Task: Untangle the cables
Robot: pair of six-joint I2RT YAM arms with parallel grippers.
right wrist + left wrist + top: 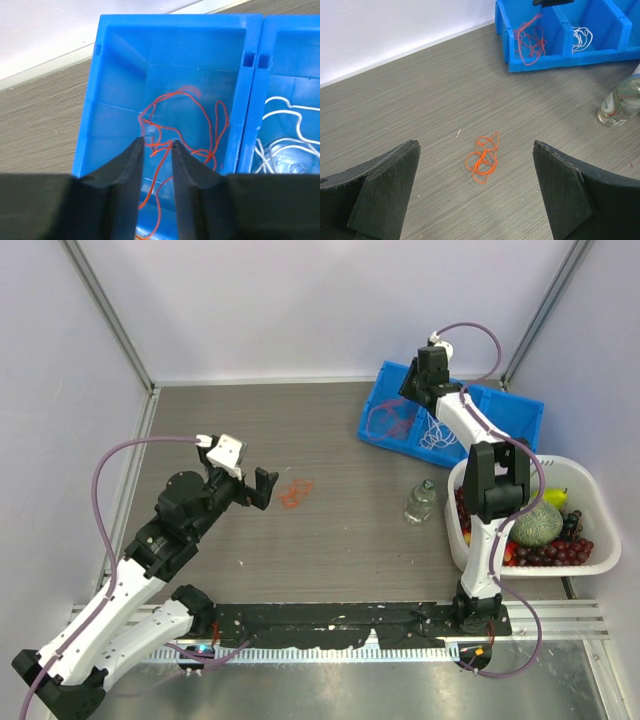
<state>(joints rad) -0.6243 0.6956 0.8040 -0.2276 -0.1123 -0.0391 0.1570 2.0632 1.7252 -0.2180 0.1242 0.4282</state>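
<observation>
Two red tangles, one before each arm

The clump point(482, 160) lies on the table point(395, 90) just ahead of the left gripper point(265, 487), which is wide and empty. At far right, the right gripper point(156, 145) hovers above the bin point(120, 60) – narrow, straddling red cables point(185, 130), not clearly pinching.

Bare counter point(250, 430) wide open left of blue bin point(525, 418); bottle point(421, 502) and white basket point(590, 485) crowding its near side; right tool point(156, 145) above its left compartment's walls.
</observation>
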